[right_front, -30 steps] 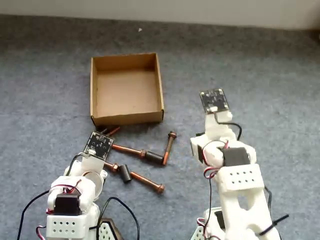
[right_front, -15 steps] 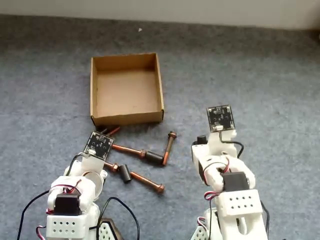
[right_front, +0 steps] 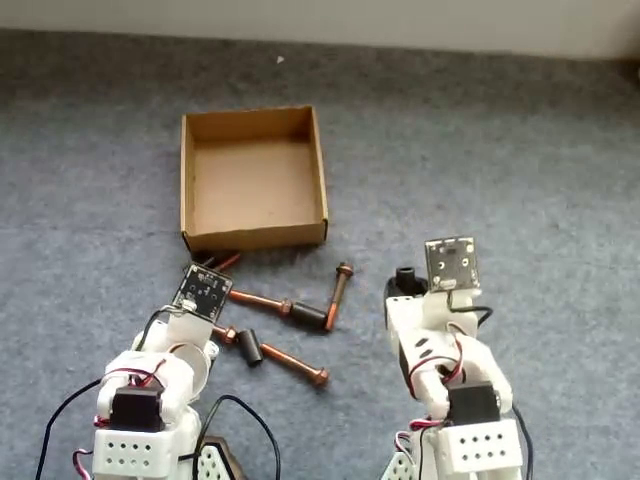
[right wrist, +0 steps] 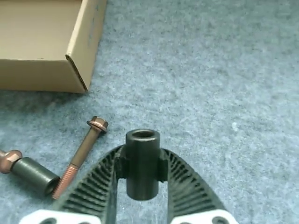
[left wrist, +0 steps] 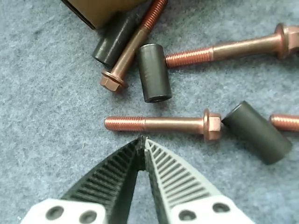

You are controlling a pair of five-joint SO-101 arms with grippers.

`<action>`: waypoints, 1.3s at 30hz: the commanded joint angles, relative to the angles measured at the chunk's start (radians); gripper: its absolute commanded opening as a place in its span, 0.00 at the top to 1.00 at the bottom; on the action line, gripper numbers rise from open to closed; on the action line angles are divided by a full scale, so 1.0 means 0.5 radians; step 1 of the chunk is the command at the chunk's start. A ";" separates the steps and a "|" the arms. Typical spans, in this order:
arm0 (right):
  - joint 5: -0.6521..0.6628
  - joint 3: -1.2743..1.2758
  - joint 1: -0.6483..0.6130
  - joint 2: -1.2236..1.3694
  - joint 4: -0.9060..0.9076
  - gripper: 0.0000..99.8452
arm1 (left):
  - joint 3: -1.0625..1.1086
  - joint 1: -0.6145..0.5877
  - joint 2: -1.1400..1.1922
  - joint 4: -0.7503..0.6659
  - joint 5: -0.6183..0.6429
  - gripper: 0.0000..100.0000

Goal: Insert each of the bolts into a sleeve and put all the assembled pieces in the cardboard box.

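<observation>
The right gripper (right wrist: pixel 141 153) clamps a black cylindrical sleeve (right wrist: pixel 141 179) upright. The left gripper (left wrist: pixel 141 141), pinched shut and empty, hangs just beside a copper flanged bolt (left wrist: pixel 159 123). Near the brown cardboard box (right_front: pixel 254 237), another dark sleeve (left wrist: pixel 113 41) lies partly hidden behind a second bolt (left wrist: pixel 135 44).

Likely an office or home room, hard to tell which: grey short-pile carpet (right_front: pixel 540 160) throughout, pale wall strip (right_front: pixel 400 18) along far edge.

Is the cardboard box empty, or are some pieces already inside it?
Empty. The high view shows the cardboard box open on top, with only its bare brown floor inside.
</observation>
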 commanded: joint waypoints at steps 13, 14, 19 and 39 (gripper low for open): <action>-0.006 0.002 0.140 -0.186 -0.044 1.00 | -0.416 -0.060 -0.008 -0.040 -0.064 0.98; -0.006 0.002 0.140 -0.186 -0.044 1.00 | -0.477 -0.054 -0.008 -0.031 -0.157 0.98; -0.003 0.002 0.140 -0.186 -0.044 1.00 | -0.692 -0.051 -0.002 -0.028 -0.365 0.98; -0.003 0.002 0.140 -0.189 -0.048 1.00 | -1.511 0.213 1.395 0.055 -0.463 0.84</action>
